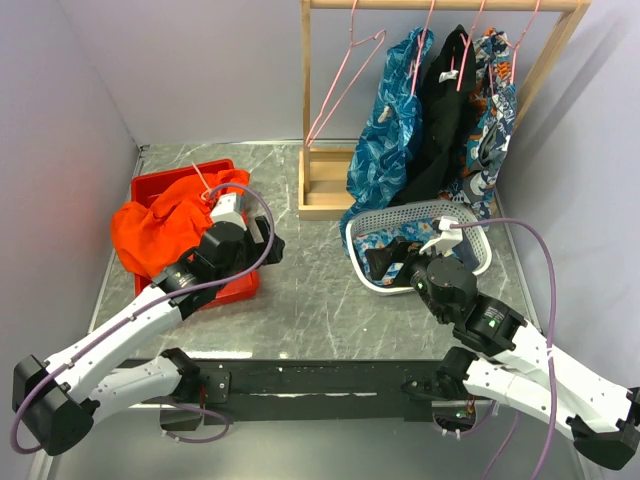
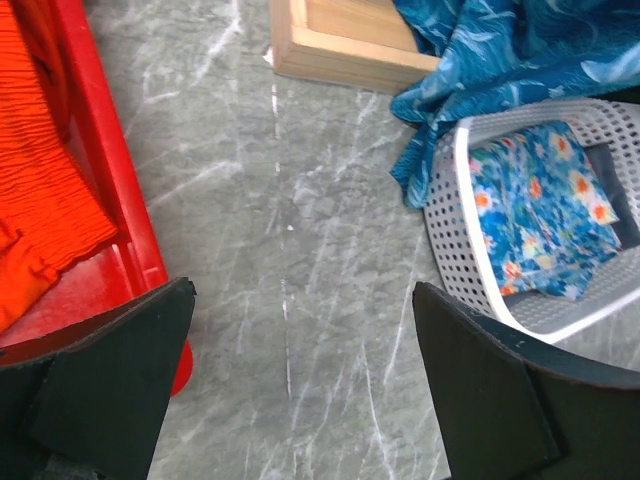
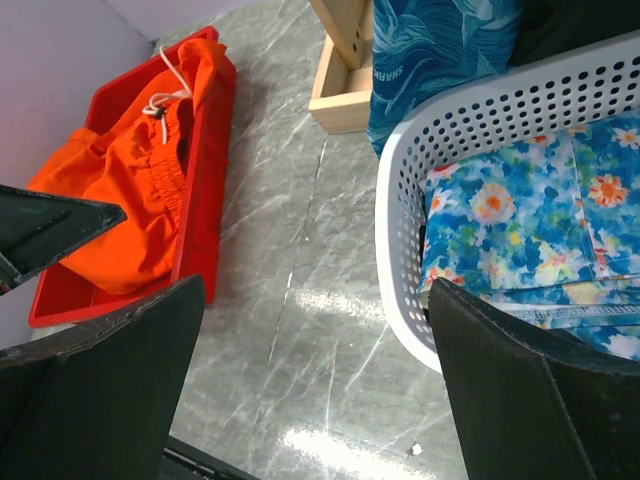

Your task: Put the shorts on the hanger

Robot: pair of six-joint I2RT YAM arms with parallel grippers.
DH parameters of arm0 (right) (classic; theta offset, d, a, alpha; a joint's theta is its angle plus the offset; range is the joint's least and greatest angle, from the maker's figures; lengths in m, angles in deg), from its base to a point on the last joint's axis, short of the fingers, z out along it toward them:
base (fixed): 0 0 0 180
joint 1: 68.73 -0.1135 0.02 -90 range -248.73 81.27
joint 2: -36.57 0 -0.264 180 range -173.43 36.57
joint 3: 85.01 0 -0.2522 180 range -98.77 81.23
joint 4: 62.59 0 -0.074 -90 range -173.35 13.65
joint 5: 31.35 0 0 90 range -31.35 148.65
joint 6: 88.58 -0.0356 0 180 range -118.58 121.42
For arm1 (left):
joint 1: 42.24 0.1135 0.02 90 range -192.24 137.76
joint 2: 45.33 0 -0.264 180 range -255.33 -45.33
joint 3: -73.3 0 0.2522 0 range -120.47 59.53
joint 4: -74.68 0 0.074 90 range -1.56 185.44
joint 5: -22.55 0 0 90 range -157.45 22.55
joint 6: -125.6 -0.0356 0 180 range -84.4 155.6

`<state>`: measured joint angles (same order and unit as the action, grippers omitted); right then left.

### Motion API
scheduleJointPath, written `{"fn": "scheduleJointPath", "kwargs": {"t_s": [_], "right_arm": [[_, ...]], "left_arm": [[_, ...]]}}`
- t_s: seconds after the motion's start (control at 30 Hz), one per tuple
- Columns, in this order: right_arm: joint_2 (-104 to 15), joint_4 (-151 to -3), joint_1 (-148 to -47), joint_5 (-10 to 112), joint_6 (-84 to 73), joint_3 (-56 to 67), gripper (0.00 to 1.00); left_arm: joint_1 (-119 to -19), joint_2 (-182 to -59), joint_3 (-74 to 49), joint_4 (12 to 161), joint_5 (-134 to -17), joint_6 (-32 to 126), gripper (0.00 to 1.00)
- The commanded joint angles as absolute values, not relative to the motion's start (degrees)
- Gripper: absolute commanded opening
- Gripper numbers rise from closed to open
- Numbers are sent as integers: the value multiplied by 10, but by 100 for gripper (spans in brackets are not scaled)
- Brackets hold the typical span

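The bright orange-red fabric shorts [image 1: 160, 232] with a cream drawstring lie crumpled in the red plastic bin [image 1: 190, 170] at the left side. Part of them falls over the bin's far and left rim. Because they are so loose, I think they must be taken near the waistband to open well. The thin pink wire hanger [image 1: 344, 92] hangs empty by its hook from the top bar of the pale wooden rack [image 1: 305, 100] at the back, well apart from the shorts, so nothing of the task seems done yet. On the same bar hang blue patterned garments [image 1: 385, 130] and a black garment [image 1: 440, 110], above a white perforated plastic basket [image 1: 470, 214] that holds a blue flowered cloth [image 3: 510, 220].

The left tool [image 2: 302, 292] hovers at the bin's right edge, its fingers wide apart and holding nothing. I judge it is ready to reach for the shorts. The right tool [image 3: 315, 285] is near the basket, also spread wide and empty, perhaps waiting to help.

The bench [image 1: 310, 300] is a grey stone-like surface with pale veins, shiny in places. Plain pale lilac-grey walls [image 1: 60, 120] close it on the left, back and right.
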<state>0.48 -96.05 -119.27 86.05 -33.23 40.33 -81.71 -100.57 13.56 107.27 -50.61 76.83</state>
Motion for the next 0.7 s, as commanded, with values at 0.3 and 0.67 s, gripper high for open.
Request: {"fn": "scheduleJointPath", "kwargs": {"t_s": [0.3,0.67], "right_arm": [[5,-963,-1196,852,-314,381,100],[-10,-952,-1195,799,-305,376,100]], "left_arm": [[-786,-1064,55,1157,-405,827,96],[-569,-1178,-52,1205,-367,830,91]]}}
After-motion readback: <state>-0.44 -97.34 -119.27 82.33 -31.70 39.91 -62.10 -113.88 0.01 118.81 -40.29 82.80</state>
